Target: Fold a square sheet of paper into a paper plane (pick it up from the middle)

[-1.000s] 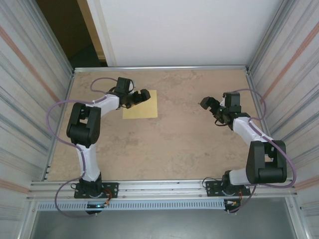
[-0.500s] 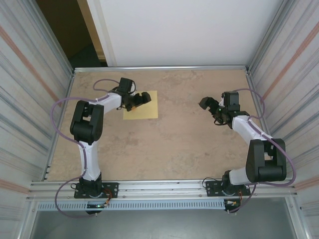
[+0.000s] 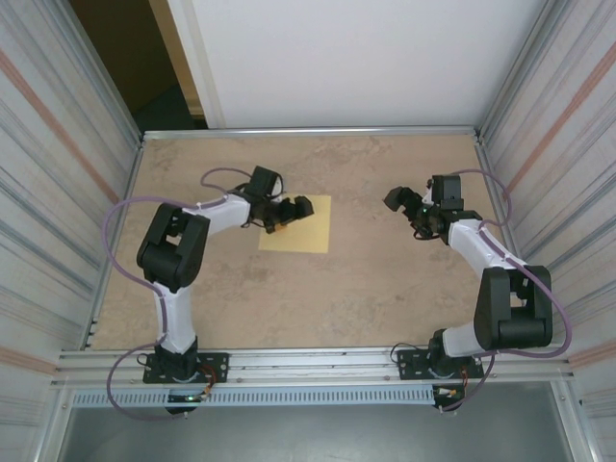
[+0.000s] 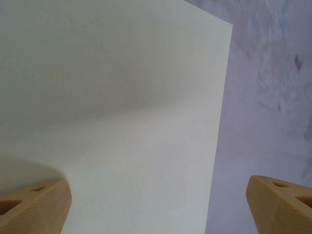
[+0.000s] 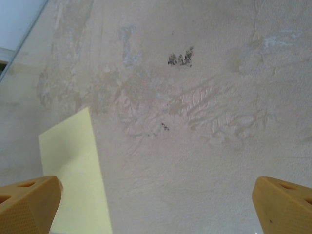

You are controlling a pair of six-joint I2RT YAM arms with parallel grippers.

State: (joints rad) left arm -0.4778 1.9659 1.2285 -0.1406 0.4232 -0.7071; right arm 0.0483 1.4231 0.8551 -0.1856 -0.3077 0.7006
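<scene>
Top view first: the square sheet of paper [image 3: 306, 238] lies flat on the surface [image 3: 366, 279], left of centre and closer to the far edge than the near one. The left hand [image 3: 291, 216] sits right over the sheet's left part, jaws spread wide and not holding anything. The right hand [image 3: 405, 214] is over toward the right edge, well apart from the paper, also wide open and empty.

Left wrist cam: pale sheet [image 4: 122, 122] across most of the shot, smooth, no creases that I can see. Its right edge runs between the two tan fingertips [image 4: 34, 204], so one tip is over paper and the other over bare surface [image 4: 268, 97]. Can't tell if the tips actually touch down.

Right wrist cam: open fingertips [image 5: 285, 204] at the bottom corners, mottled surface [image 5: 195, 97] with some dark specks [image 5: 180, 58], and a corner of the yellow sheet [image 5: 73, 170] at lower left.
</scene>
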